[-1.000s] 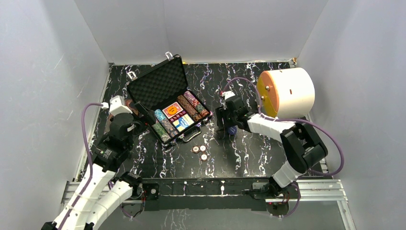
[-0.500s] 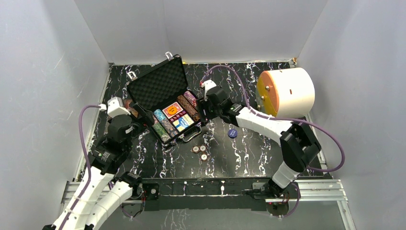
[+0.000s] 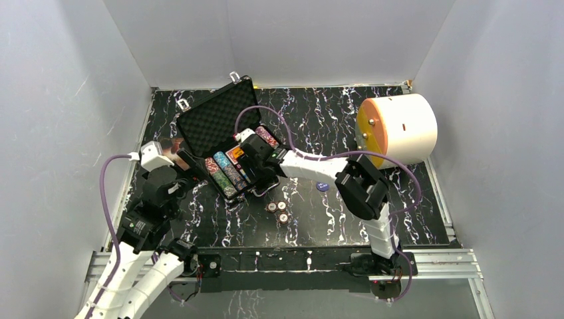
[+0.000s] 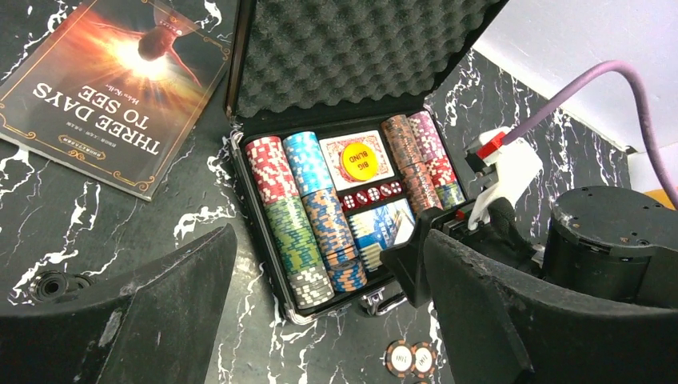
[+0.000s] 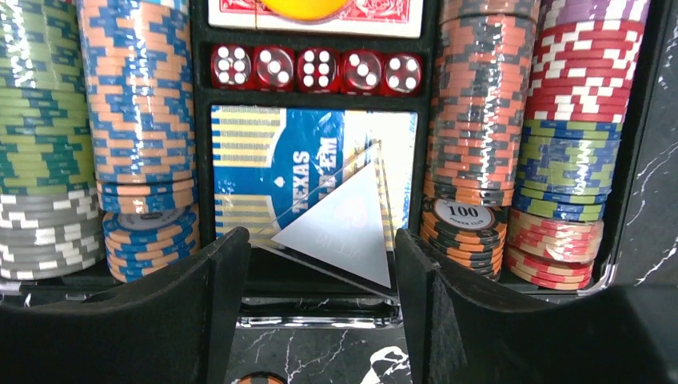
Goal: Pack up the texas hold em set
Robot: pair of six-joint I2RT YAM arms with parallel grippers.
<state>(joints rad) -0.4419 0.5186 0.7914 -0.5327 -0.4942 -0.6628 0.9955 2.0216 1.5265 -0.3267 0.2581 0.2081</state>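
Note:
The black case (image 3: 214,121) lies open with its foam lid (image 4: 360,48) raised. Chip stacks (image 4: 308,216) fill its side rows. In the middle lie a red deck (image 4: 384,166) with a yellow button (image 4: 357,158) on it, red dice (image 5: 316,70) and a blue deck (image 5: 264,156) with a clear flap (image 5: 344,228) tilted up. My right gripper (image 5: 316,280) stands open over the case's front edge, astride the flap and holding nothing. My left gripper (image 4: 328,320) hangs open left of the case. Loose chips (image 3: 278,211) and a blue button (image 3: 322,187) lie on the table.
A big white cylinder with an orange face (image 3: 398,128) lies at the back right. A dark booklet (image 4: 104,88) rests on the table left of the case. The case's silver handle (image 5: 320,322) sticks out toward me. Grey walls close in three sides.
My right arm has swung left from beside the cylinder to the case's front edge, leaving the blue button on the table. My left arm has drawn back slightly toward me.

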